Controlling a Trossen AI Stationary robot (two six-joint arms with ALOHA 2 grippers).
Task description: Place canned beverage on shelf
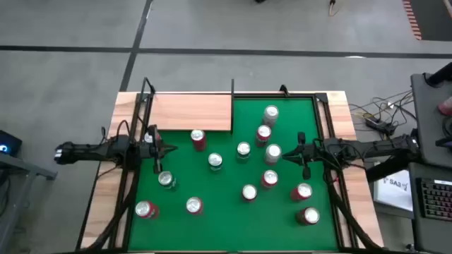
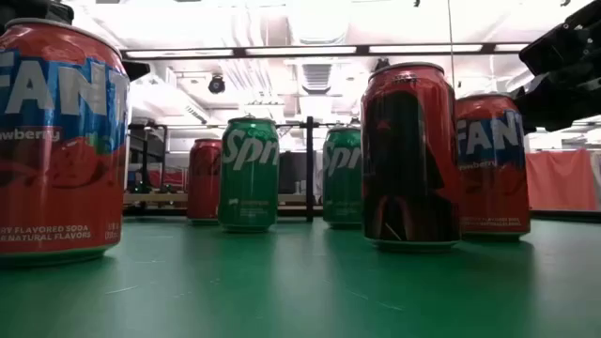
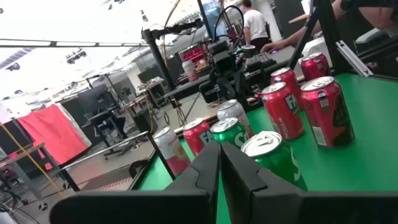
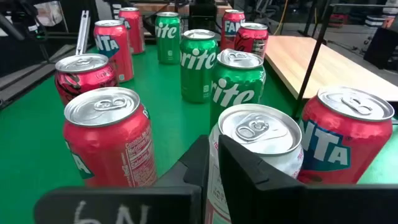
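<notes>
Several canned beverages stand upright on the green felt (image 1: 226, 212): red ones (image 1: 198, 139), green ones (image 1: 215, 161) and two white ones (image 1: 274, 152). The shelf (image 1: 191, 111), a pale wood panel with thin black rods (image 1: 232, 92), lies at the far left of the felt and also shows in the right wrist view (image 4: 323, 65). My left gripper (image 1: 171, 149) is shut and hovers at the left, near the shelf's front edge. My right gripper (image 1: 287, 156) is shut, its tips (image 4: 211, 149) just short of a white can (image 4: 258, 140). Neither holds anything.
Cans crowd the middle and right of the felt, with red ones near the front edge (image 1: 146, 209) (image 1: 308, 216). The low view shows a red Fanta can (image 2: 61, 141) and a dark red can (image 2: 408, 155) close up. Wooden side strips (image 1: 106, 204) flank the felt.
</notes>
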